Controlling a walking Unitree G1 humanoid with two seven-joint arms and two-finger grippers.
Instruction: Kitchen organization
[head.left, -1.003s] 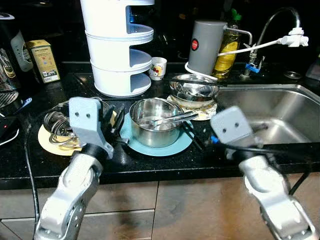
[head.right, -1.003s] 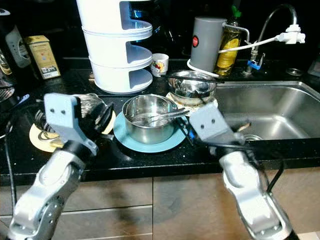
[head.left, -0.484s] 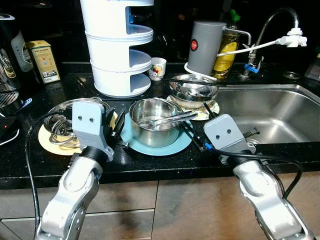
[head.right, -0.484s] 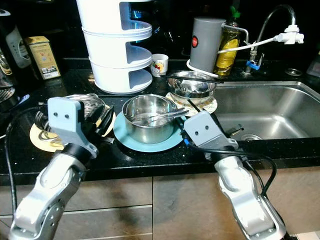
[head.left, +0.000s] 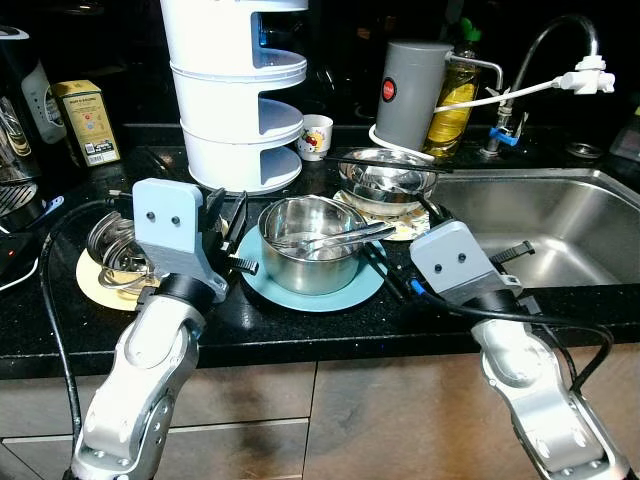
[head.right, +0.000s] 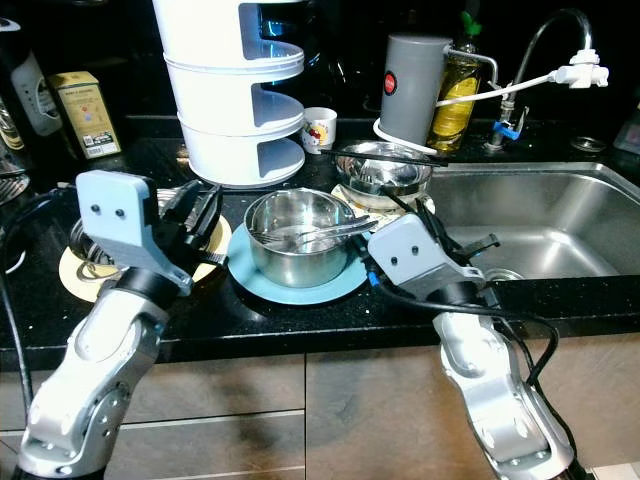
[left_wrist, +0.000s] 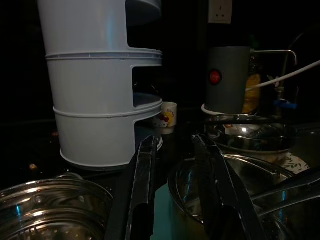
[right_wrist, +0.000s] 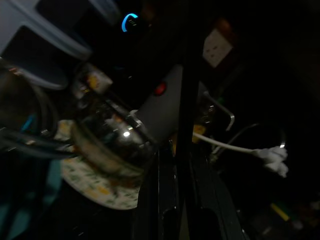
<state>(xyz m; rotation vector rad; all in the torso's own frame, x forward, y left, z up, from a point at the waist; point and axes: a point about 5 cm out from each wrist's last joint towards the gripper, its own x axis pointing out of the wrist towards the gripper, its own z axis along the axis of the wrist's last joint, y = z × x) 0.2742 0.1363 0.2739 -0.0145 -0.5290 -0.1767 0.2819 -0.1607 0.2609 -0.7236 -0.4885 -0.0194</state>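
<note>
A steel pot (head.left: 312, 243) holding long metal utensils stands on a teal plate (head.left: 366, 286) at the counter's middle. My left gripper (head.left: 229, 212) is open just left of the pot, above the gap between it and a steel bowl (head.left: 112, 248) on a yellow plate. In the left wrist view its fingers (left_wrist: 142, 185) are spread, with the pot's rim (left_wrist: 250, 167) beside them. My right gripper (head.left: 424, 210) is shut on a thin black stick, right of the pot, pointing at a steel bowl (head.left: 388, 178) on a floral plate.
A white tiered rack (head.left: 238, 95) stands behind the pot, with a small mug (head.left: 316, 136) beside it. A grey canister (head.left: 410, 90) and a yellow bottle sit by the tap. The sink (head.left: 540, 225) lies on the right. A yellow box (head.left: 87, 122) and a kettle are at the far left.
My left gripper has risen slightly and edged toward the pot. My right arm has swung so that its fingers now point back at the bowl on the floral plate.
</note>
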